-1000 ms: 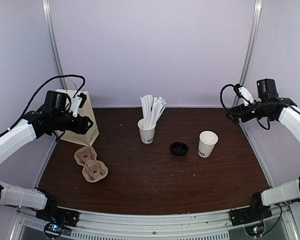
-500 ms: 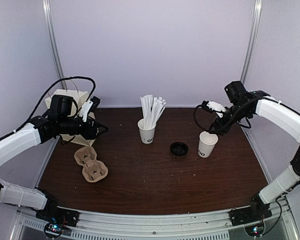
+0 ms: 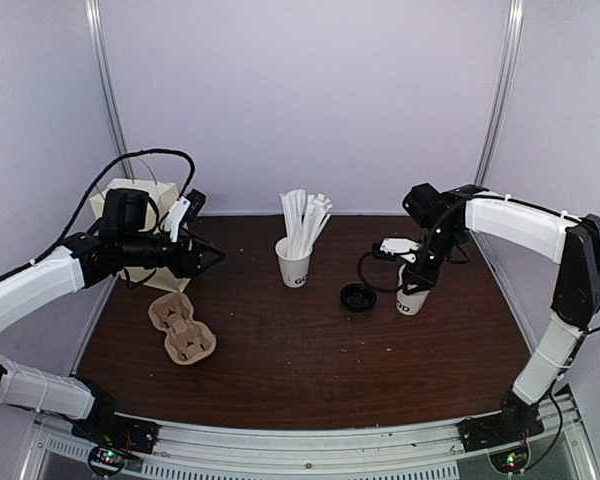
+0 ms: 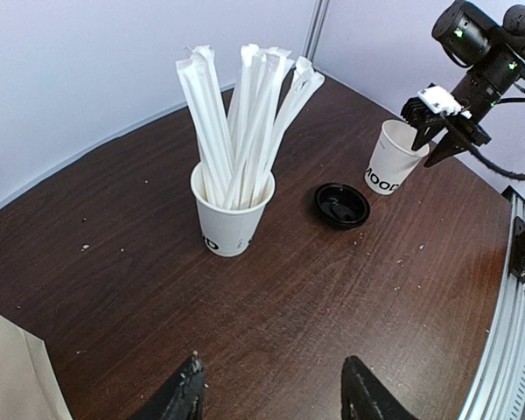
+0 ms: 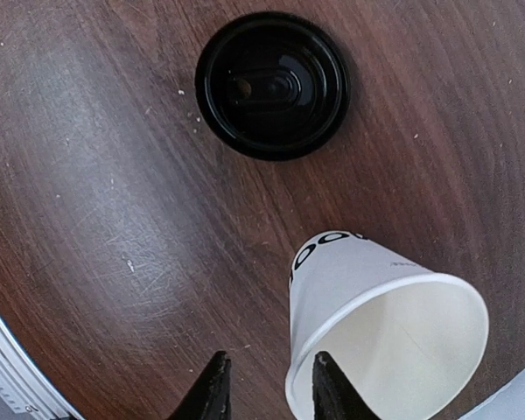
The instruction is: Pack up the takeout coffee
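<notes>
From above, the rim of the paper cup (image 3: 410,304) is hidden behind the right claw (image 3: 417,278).

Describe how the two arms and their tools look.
The left arm and right arm wear white shells over black joints, with black cables looping off the wrists. The left tool and right tool each have two dark tapered fingers.

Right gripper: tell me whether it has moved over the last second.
Yes. In the top view the right gripper has swung left and down from the right rail to the rim of the white paper cup, near the black lid.
</notes>
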`<state>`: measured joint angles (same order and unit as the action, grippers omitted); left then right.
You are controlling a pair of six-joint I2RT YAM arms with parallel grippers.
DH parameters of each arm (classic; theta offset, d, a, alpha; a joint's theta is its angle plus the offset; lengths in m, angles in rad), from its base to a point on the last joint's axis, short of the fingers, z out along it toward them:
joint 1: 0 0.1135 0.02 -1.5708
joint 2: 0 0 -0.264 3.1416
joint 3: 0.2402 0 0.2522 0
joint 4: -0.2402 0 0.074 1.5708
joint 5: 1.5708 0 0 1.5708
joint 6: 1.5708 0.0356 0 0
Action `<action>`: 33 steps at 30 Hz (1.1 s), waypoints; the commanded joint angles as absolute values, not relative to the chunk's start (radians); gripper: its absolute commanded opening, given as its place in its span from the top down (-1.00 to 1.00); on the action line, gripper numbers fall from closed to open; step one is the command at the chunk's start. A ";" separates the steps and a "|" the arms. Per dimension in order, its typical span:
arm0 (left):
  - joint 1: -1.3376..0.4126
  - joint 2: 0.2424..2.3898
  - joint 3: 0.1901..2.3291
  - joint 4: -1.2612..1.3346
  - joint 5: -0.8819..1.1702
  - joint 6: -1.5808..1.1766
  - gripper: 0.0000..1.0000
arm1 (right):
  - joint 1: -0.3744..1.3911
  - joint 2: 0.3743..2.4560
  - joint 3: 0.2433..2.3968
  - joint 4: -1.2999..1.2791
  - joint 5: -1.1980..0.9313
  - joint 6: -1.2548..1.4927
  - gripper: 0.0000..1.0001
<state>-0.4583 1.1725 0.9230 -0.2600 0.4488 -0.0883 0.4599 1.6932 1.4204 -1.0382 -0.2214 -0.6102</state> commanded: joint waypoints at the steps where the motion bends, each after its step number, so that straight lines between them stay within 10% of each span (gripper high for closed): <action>1: -0.464 1.169 0.919 -0.196 0.466 -0.089 -0.09 | 0.465 1.714 1.445 -1.092 -0.154 -0.590 0.40; 21: -0.465 1.159 0.920 -0.194 0.445 -0.089 -0.08 | 0.488 1.640 1.418 -1.128 -0.147 -0.589 1.00; 33: -0.465 1.157 0.936 -0.217 0.433 -0.077 -0.08 | 0.917 1.628 1.375 -1.153 -0.119 -0.653 1.00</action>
